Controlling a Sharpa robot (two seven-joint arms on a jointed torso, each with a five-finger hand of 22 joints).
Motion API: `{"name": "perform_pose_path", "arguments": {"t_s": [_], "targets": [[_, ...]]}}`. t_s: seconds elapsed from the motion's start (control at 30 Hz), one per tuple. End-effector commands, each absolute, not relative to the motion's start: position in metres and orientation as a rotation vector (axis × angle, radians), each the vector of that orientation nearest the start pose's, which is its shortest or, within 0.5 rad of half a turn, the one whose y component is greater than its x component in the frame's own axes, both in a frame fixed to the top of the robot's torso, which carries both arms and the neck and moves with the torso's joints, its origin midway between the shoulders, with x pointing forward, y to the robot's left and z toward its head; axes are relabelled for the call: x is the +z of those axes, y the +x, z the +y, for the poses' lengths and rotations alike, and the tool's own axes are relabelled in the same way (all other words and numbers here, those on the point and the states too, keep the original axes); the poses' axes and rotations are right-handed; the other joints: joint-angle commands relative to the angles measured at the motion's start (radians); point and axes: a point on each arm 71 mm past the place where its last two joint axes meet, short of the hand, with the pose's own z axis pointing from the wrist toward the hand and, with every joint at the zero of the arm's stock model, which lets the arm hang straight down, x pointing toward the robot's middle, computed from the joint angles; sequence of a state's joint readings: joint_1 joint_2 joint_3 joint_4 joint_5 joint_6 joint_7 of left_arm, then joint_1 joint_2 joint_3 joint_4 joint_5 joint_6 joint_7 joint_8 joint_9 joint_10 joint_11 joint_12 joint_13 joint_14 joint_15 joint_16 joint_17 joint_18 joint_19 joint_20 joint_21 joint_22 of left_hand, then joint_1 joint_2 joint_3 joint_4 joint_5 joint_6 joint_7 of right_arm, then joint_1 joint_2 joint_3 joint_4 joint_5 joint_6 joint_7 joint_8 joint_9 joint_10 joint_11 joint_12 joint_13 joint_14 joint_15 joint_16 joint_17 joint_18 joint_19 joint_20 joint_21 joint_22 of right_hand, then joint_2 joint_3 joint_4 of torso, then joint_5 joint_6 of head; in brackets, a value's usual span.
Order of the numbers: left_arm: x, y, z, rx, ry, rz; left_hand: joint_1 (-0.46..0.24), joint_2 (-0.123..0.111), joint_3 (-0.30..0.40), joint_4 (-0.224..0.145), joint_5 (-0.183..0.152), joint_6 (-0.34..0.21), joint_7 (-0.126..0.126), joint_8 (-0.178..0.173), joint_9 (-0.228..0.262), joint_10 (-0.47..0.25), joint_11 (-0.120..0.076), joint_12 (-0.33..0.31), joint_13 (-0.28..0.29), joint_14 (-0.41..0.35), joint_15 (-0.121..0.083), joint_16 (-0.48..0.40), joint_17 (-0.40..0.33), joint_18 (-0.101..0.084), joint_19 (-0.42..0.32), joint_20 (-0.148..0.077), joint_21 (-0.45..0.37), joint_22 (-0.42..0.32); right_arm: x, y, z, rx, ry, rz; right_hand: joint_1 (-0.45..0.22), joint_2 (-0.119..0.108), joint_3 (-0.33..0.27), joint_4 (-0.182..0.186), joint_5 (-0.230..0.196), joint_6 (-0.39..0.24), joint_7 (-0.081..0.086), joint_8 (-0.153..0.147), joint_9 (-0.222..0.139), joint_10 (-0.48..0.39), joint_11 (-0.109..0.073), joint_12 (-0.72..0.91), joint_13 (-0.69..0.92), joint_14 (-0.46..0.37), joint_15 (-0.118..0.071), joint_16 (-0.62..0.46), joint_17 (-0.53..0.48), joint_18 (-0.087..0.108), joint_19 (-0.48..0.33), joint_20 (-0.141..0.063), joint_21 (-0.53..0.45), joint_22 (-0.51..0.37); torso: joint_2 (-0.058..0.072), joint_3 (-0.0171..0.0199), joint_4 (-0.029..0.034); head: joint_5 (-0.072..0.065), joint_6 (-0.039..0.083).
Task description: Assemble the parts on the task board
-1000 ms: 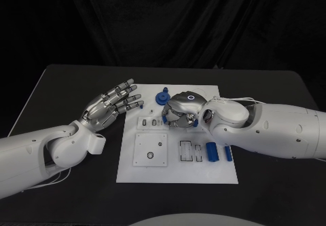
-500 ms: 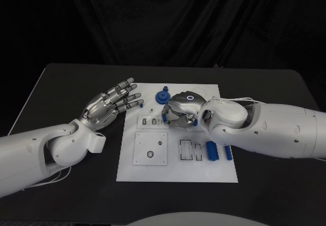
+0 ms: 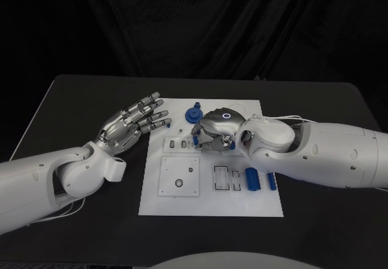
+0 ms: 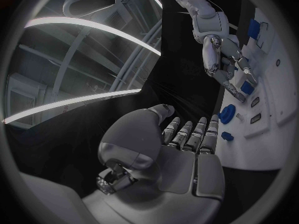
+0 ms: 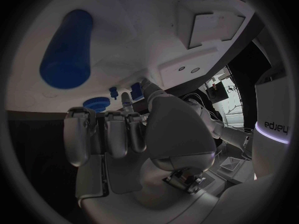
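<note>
The white task board [image 3: 210, 204] lies in the middle of the black table. My right hand [image 3: 214, 133] is curled down over its far middle. Thumb and a finger pinch a small blue part [image 5: 136, 90], which shows beside the hand [image 3: 197, 133]. A blue gear [image 3: 192, 116] stands just beyond that hand, near the board's far edge. My left hand [image 3: 129, 128] hovers open beside the board's left edge, fingers spread, holding nothing. Its wrist view shows the right hand [image 4: 218, 55] over the board [image 4: 274, 99], with the blue part [image 4: 246, 88] at its fingertips.
Two blue cylinders [image 3: 253, 180] [image 3: 272, 182] lie on the board's right side, close under my right forearm. A raised white block [image 3: 179, 176] with holes sits on the board's left half. Slotted recesses [image 3: 226, 179] lie beside it.
My right hand has stayed almost where it was, with the small blue part still at its fingertips. The left hand has stayed where it was.
</note>
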State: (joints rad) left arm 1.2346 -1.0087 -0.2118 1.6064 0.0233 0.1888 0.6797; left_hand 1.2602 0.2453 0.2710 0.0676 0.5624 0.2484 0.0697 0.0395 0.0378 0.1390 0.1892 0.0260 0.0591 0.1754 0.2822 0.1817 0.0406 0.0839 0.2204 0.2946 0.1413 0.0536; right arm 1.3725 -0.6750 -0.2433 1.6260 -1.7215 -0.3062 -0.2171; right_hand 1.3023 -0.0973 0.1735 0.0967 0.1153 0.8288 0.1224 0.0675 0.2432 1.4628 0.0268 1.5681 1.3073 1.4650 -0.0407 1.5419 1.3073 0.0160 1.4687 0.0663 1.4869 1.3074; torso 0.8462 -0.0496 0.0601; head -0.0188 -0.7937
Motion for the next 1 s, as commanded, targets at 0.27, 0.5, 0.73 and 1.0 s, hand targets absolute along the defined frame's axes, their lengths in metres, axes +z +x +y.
{"name": "perform_pose_path", "arguments": {"t_s": [0.27, 0.5, 0.73, 1.0], "targets": [[-0.189, 0.437, 0.248, -2.100, -0.961, 1.349, -0.011, 0.000, 0.005, -0.001, -0.002, -0.003, 0.005, 0.000, -0.001, -0.001, 0.009, 0.004, 0.001, 0.000, 0.009, 0.003, 0.001, -0.014, -0.006, -0.001, -0.004, -0.002, -0.168, 0.450, -0.098, 0.631, -0.597, 1.514, -0.038, -0.026, -0.050, 0.062, -0.063, -0.065, -0.010, -0.004, -0.033, 0.108, -0.012, 0.003, 0.264, 0.096, -0.011, 0.001, 0.220, 0.016, 0.037, -0.007, -0.011, 0.188, 0.000, -0.0002, 0.0001, 0.002, 0.003], [-0.188, 0.433, 0.249, -2.087, -0.967, 1.344, -0.013, -0.001, 0.008, -0.001, -0.001, 0.002, 0.006, 0.001, 0.000, 0.001, 0.009, 0.004, 0.003, 0.001, 0.010, 0.005, 0.001, -0.014, -0.008, -0.001, -0.005, -0.002, -0.155, 0.443, -0.106, 0.747, -0.525, 1.425, -0.044, -0.031, -0.059, 0.097, -0.065, -0.048, -0.006, 0.005, -0.038, 0.108, -0.010, 0.003, 0.264, 0.096, -0.009, 0.003, 0.222, 0.015, 0.039, -0.007, -0.009, 0.191, 0.000, 0.0003, -0.0002, 0.012, 0.006], [-0.184, 0.426, 0.251, -2.024, -0.976, 1.339, -0.023, -0.022, 0.028, -0.009, 0.002, 0.022, 0.016, 0.007, 0.003, 0.026, 0.020, 0.009, 0.012, 0.025, 0.012, 0.032, 0.005, -0.014, 0.034, -0.001, 0.021, 0.008, -0.138, 0.447, -0.128, 0.898, -0.368, 1.436, -0.050, -0.013, -0.062, 0.126, -0.068, -0.018, -0.003, 0.015, -0.039, 0.108, -0.006, 0.003, 0.264, 0.095, -0.006, 0.000, 0.217, 0.017, 0.036, -0.005, -0.014, 0.189, 0.000, 0.0005, -0.0004, 0.033, 0.030], [-0.165, 0.434, 0.250, -1.908, -0.927, 1.342, -0.037, -0.048, 0.066, -0.017, 0.015, 0.094, 0.063, 0.025, 0.011, 0.126, 0.058, 0.028, 0.039, 0.163, 0.005, 0.175, 0.026, -0.011, 0.226, -0.007, 0.146, 0.058, -0.133, 0.458, -0.167, 1.006, -0.128, 1.534, -0.053, 0.002, -0.086, 0.149, -0.068, 0.005, 0.010, 0.021, -0.040, 0.108, 0.019, 0.003, 0.264, 0.093, 0.013, -0.003, 0.213, 0.018, 0.030, 0.008, -0.020, 0.186, -0.002, 0.0012, 0.0006, 0.053, 0.068]]}}
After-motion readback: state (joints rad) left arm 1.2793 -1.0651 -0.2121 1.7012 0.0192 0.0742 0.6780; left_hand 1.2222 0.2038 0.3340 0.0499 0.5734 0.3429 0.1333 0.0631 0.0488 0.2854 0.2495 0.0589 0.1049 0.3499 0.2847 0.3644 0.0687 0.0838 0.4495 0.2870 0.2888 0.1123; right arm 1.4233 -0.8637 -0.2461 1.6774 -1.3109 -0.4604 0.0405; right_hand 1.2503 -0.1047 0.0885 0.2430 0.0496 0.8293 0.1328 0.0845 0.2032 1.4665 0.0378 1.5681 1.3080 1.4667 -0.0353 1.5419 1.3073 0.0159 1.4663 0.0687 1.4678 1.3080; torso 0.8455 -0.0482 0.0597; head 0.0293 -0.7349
